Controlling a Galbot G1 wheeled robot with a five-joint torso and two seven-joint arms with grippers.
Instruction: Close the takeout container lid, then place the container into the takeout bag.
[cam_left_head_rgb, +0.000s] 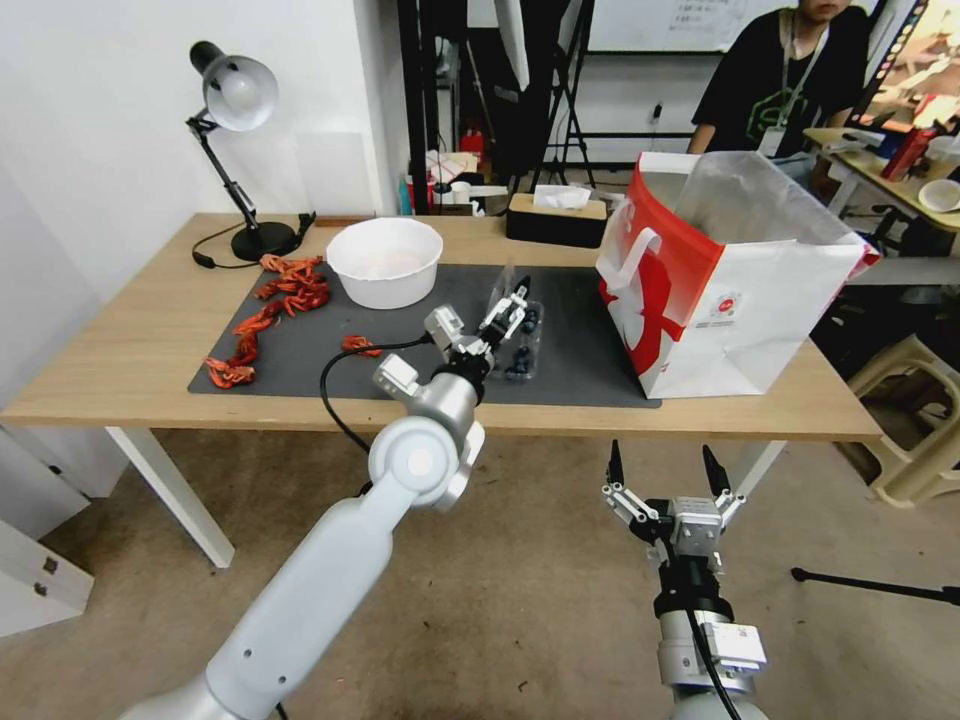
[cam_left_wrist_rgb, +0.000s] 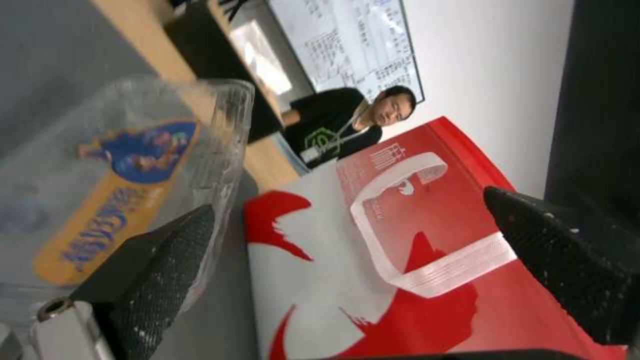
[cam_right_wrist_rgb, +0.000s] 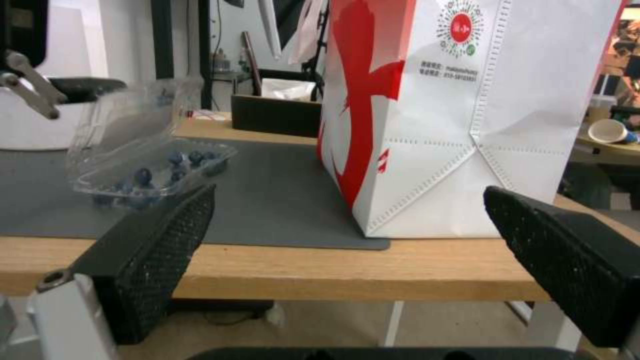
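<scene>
Bag (cam_left_head_rgb: 745, 300) first — the takeout bag is standing open at the mat's right end. Well left of it, the takeout container (cam_left_head_rgb: 518, 345) is lying with its lid (cam_right_wrist_rgb: 127, 112) raised. Left gripper (cam_left_head_rgb: 508, 310) is reaching over it, jaws spread, gripping nothing — one finger beside the lid. Right gripper (cam_left_head_rgb: 665, 470) is held level and open in front of the table edge, above the table top.

Both arms are glossy white tubes with rounded silver-grey joints. A black cable loops beside the left gripper (cam_left_head_rgb: 508, 305). The right gripper (cam_left_head_rgb: 665, 468) carries black, tapering fingers (cam_right_wrist_rgb: 155, 260) (pads finely cross-hatched) on white linkages with a steel screw.
</scene>
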